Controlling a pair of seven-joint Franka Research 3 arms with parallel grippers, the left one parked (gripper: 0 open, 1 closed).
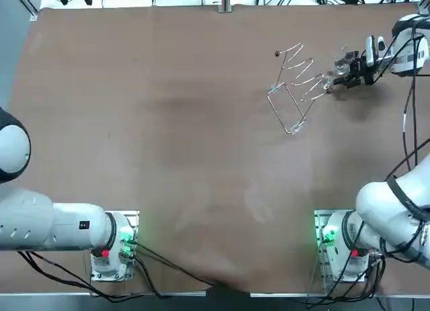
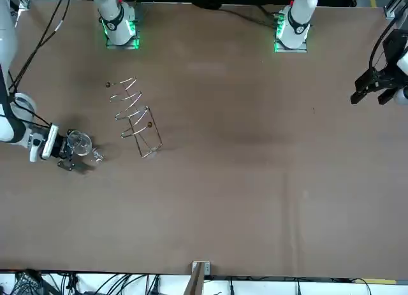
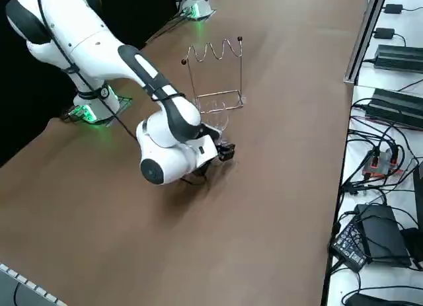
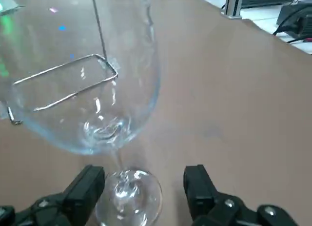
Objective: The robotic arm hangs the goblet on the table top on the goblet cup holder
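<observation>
Goblet (image 4: 92,99) foot lies between right end effector's (image 4: 145,176) spread fingers, beside holder (image 1: 296,90).

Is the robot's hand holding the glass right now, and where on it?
Nothing is held yet. The right hand is open, with its fingers on either side of the foot of the glass, and a gap shows beside the foot.

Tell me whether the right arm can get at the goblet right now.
Probably yes: the right tool sits open either side of the stem of the goblet, with nothing blocking it.
</observation>
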